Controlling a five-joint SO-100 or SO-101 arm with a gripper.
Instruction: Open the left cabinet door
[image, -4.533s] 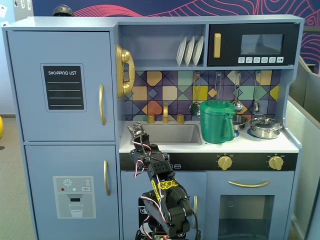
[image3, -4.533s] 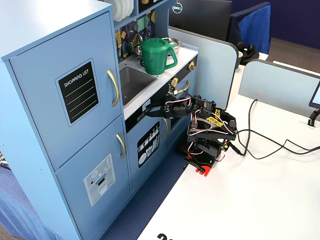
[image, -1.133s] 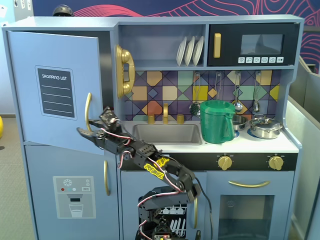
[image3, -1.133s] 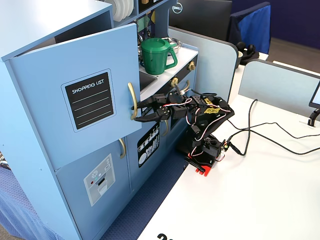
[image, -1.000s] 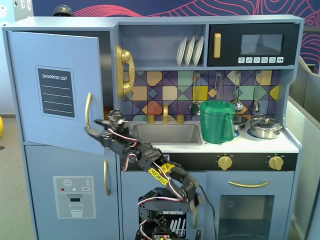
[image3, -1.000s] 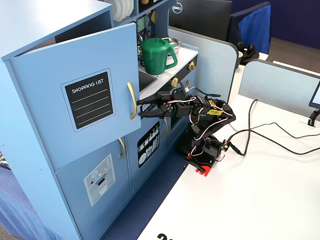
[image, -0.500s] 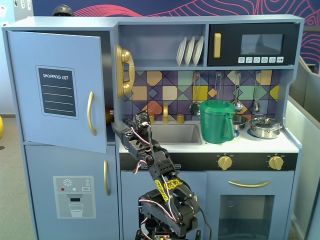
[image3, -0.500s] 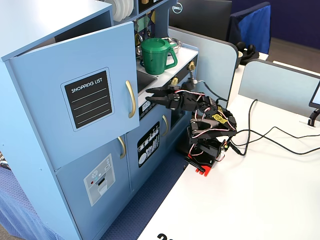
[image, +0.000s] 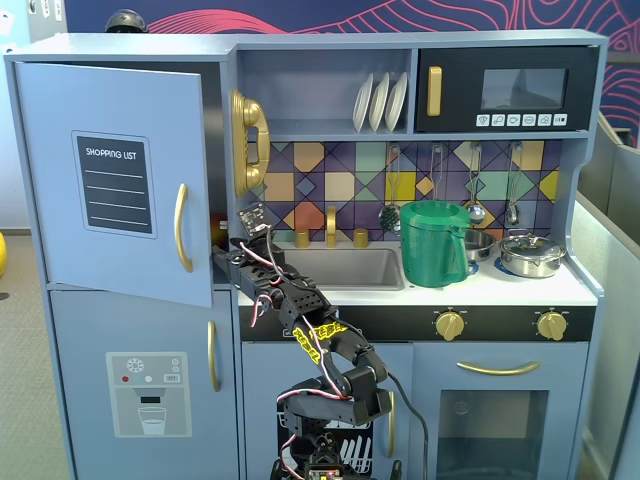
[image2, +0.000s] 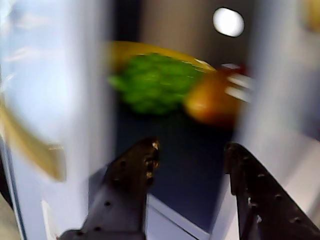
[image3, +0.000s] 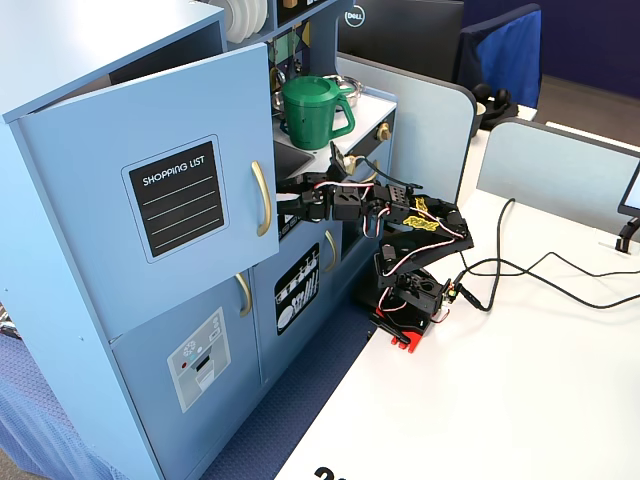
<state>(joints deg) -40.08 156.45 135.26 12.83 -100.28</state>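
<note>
The left cabinet door (image: 110, 180), light blue with a black "SHOPPING LIST" panel and a curved gold handle (image: 181, 227), stands partly swung open; it also shows in the other fixed view (image3: 150, 200). My gripper (image: 222, 262) is at the door's free edge, just behind it and level with the lower part of the handle, also seen from the side (image3: 285, 205). In the blurred wrist view the gripper (image2: 192, 150) is open and empty, its jaws pointing into the dark gap between the door (image2: 60, 90) and the cabinet frame. Green and orange toy food (image2: 157, 82) lies inside.
Below is the blue door with a water-dispenser graphic (image: 150, 390). A gold phone (image: 250, 140) hangs right of the opening. A green pitcher (image: 433, 243) and a pot (image: 530, 255) stand on the counter. Cables (image3: 520, 275) trail over the white table.
</note>
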